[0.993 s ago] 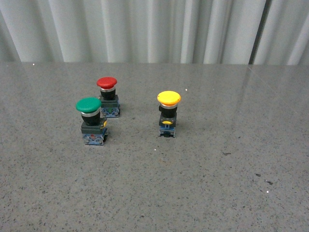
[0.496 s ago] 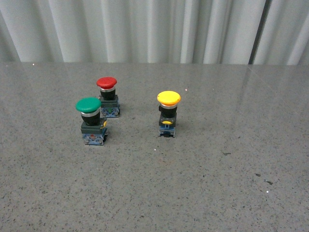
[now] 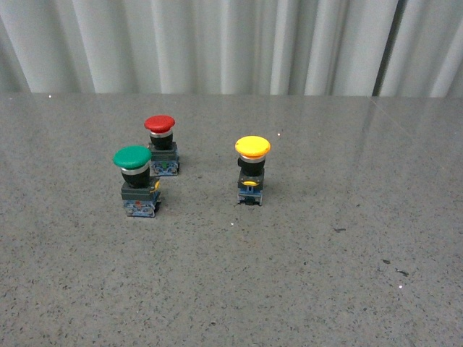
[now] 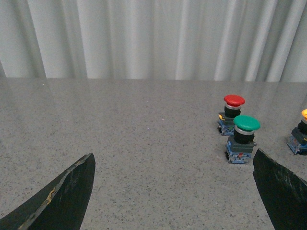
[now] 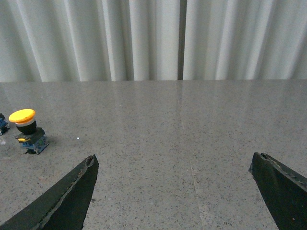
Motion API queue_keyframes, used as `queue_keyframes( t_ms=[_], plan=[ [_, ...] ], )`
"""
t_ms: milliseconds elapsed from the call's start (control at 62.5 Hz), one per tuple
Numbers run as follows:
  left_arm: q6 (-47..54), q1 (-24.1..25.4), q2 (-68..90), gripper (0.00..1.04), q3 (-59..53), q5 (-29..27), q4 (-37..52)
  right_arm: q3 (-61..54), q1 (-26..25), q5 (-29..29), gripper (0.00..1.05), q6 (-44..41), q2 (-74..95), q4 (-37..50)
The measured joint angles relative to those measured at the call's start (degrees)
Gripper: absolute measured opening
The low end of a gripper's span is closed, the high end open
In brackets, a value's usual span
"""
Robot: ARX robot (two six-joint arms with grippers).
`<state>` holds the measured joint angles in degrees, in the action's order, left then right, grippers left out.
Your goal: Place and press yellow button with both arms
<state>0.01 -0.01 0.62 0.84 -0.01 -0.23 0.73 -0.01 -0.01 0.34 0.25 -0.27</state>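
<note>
Yellow button stands upright on the grey tabletop, just right of centre in the front view, apart from the green-capped pushbutton and red-capped pushbutton at centre left. Nothing touching it.

Neither arm shows in the front view. Left tool: jaws spread wide, empty, black fingers at the lower corners of its wrist frame. Right tool: same, wide apart, holding nothing.

Button vs tools: in the right wrist view it sits at the far left edge of the frame, well outside the jaw gap and well apart. In the left wrist view only a sliver shows at the right edge, with the green one nearer the gap.

Risks, as I judge them:
- Left tool is lined up closer to green/red than yellow, so a wrong pick or a knock is likely.
- Tall body, small base: a one-sided finger touch tips it.
- An off-centre press on the cap topples it unless the other tool braces the base.
</note>
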Motion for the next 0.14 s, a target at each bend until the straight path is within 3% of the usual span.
queue_keyframes(
  t_ms=[144],
  plan=[
    [0.0, 0.0, 0.0, 0.98, 0.0, 0.0, 0.0, 0.0, 0.0, 0.0, 0.98, 0.0, 0.0, -0.02]
  ],
)
